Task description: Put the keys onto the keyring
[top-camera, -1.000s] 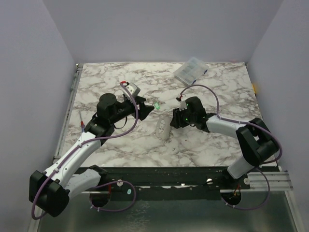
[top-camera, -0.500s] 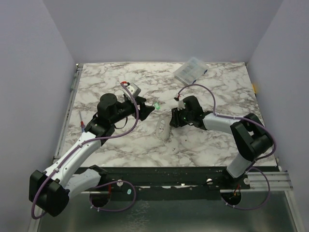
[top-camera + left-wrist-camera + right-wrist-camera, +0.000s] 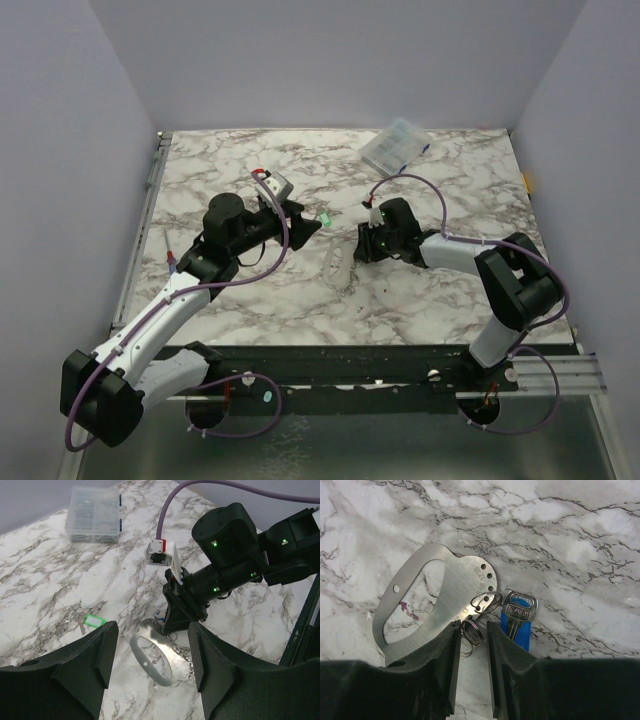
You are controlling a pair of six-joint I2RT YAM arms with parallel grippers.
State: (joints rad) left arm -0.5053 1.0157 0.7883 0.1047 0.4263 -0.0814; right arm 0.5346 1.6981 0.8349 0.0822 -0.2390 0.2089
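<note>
We start at the left gripper [image 3: 150, 672]. Its jaws stand partly open with nothing between them, hovering high over the middle of the tabletop [image 3: 250, 300]. Just past its fingertips, toward the far edge, the green-tagged key [image 3: 91, 621] lies flat on the marble, apart from everything else. We judge it light and easily scooted. The plastic tag is the thicker, less slippery part, so that is where we would pinch it, leaving the metal blade free to thread.

Next comes the keyring [image 3: 435, 600], near the centre of the tabletop. It is a flat, stiff plate of brushed metal with a large cutout and a row of small holes at one end. It looks thin and smooth, so we expect it to slide on the marble and be awkward to lift from above. An edge grip across the band beside the cutout seems best.

The right gripper [image 3: 471, 647] is down at the holed end, its fingers drawn narrow on either side of a small split ring [image 3: 471, 630]. We cannot tell whether they are actually pinching the wire or only flanking it. That ring is springy, thin and prone to twist out of a grip.

Touching its right side lies the blue-tagged key [image 3: 519, 617], which seems already linked to the plate through another small ring.

A clear compartment box [image 3: 395, 147] sits near the far right corner.
</note>
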